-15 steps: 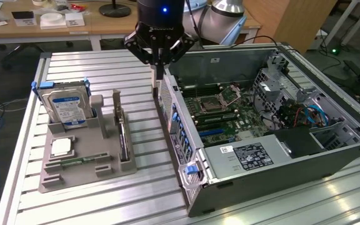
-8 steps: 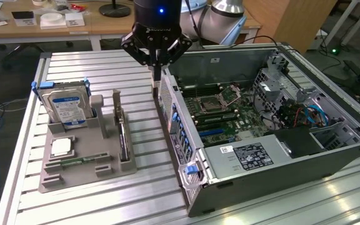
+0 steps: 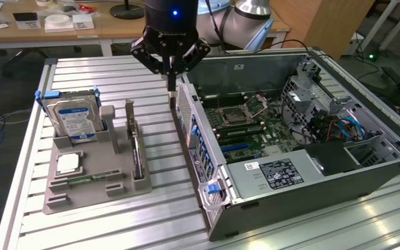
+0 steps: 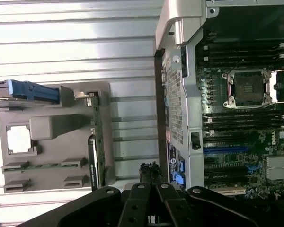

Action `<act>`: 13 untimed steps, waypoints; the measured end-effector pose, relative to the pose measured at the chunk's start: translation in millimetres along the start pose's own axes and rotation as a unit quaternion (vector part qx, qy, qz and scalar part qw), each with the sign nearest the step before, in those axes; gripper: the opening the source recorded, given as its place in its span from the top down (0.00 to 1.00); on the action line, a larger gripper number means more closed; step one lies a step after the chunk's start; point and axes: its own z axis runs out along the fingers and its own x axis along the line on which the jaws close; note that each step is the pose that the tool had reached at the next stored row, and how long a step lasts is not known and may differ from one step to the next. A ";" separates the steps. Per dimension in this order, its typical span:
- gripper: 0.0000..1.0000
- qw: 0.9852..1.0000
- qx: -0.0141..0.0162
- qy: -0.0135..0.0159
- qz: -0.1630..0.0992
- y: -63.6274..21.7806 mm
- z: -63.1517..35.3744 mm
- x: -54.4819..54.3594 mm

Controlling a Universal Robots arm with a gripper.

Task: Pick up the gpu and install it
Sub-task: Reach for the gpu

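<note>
Above the slatted worktop (image 3: 116,224), in the gap between a grey holder (image 3: 96,190) and an open computer case (image 3: 311,177), the pincer (image 3: 173,92) is seen pointing straight down with its fingers pressed together and nothing pinched between them. Its tips hang just beside the perforated rear wall of the case, near that wall's far end, and no contact with the wall can be made out. The gpu (image 3: 136,151) is seated on edge in a slot along the side of the holder that faces the case, on the exterior view's left of the pincer and apart from it. On the far end of the same holder a hard drive (image 3: 75,117) with a blue label is propped upright, and a square processor (image 3: 68,164) is laid flat nearer the front. Inside the case the motherboard (image 3: 255,130) is exposed. In the wrist view the closed pincer (image 4: 150,171) is shown between the gpu (image 4: 93,142) in its holder (image 4: 52,125) and the case (image 4: 177,94).
</note>
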 end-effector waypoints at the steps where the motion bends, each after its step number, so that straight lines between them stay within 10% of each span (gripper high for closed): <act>1: 0.89 1.000 0.000 0.000 0.000 -0.6 0.0 1.3; 13: 0.89 1.000 0.000 0.000 0.000 -7.5 0.1 14.2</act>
